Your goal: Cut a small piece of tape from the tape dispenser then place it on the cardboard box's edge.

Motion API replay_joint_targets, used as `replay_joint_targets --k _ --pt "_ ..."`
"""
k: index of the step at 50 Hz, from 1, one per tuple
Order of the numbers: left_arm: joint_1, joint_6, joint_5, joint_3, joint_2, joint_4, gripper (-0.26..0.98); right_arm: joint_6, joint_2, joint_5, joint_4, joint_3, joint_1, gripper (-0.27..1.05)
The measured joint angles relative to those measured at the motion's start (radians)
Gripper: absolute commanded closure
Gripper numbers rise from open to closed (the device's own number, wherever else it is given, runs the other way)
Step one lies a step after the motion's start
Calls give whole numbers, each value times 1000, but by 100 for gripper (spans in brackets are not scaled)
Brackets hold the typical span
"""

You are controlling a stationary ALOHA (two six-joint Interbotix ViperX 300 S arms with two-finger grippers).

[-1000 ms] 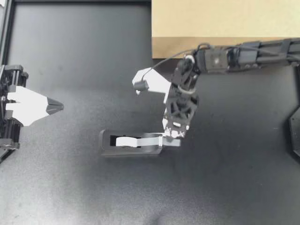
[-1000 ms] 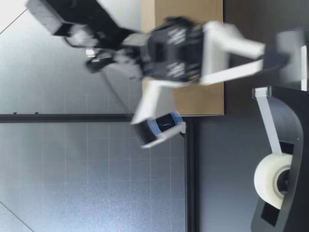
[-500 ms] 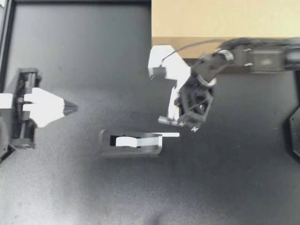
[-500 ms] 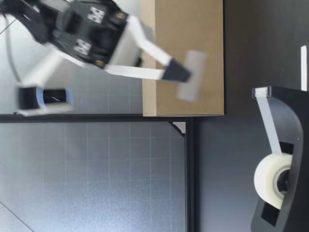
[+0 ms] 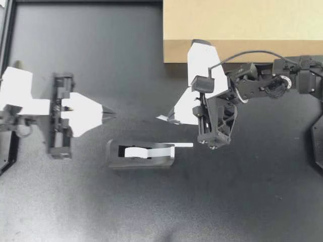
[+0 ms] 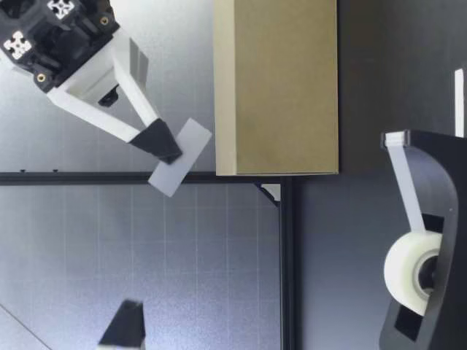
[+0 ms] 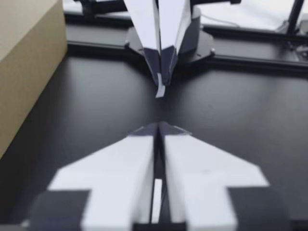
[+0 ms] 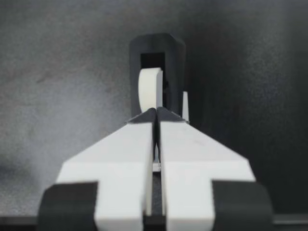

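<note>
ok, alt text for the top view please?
From above: my right gripper pinches a small piece of tape, its tip facing my left gripper, which is barely open and empty. The black tape dispenser sits on the dark table near both tips; the cardboard box lies beside my right arm.

The top camera looked straight down on the counter [image 5: 91,201]. The low one sat at counter height, close beside the tape dispenser [image 6: 438,211], facing the cardboard box [image 6: 277,87]. The left hand's [image 5: 108,115] wrist camera faced the right hand [image 5: 166,119], sharing its tape strip [image 7: 160,89] with the low view; the right's faced the dispenser.
</note>
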Motion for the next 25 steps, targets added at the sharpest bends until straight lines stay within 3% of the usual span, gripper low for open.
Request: replay_joint_targets --k 6,9,25 --pt "2 -3 0 -29 48 -3 26 -2 -2 -17 -14 0 5 84" --pt "0 -6 0 -44 64 -8 20 -2 0 -23 -25 -3 8 84" --pt "0 -25 -120 -74 169 -20 25 0 21 -23 -63 -75 17 84"
